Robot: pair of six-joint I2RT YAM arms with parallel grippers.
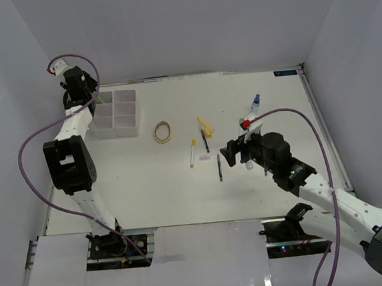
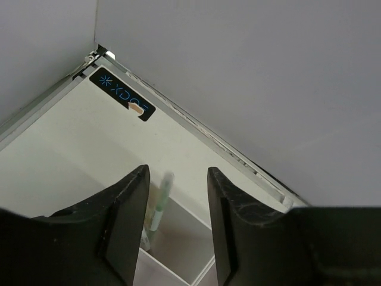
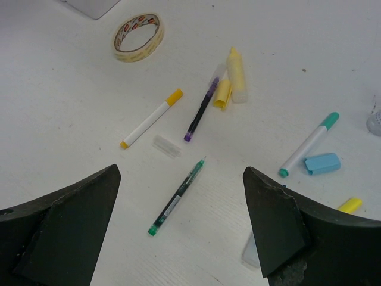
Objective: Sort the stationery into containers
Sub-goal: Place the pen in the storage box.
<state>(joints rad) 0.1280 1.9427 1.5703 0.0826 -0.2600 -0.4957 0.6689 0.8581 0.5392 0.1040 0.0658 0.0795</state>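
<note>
Green pen (image 3: 177, 197): flat on table (image 3: 71, 89), below my right gripper (image 3: 181, 174) — jaws spread wide.
Handling: light, stiff, slick barrel; I judge mid-barrel the best pinch.
Left gripper (image 2: 177, 174): spread, above tray (image 1: 125, 130).

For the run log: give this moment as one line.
left gripper: open above white plastic divided tray, pale green pen inside | right gripper: open above dark green-tipped pen | loose: tan tape ring, yellow-capped white marker
</note>
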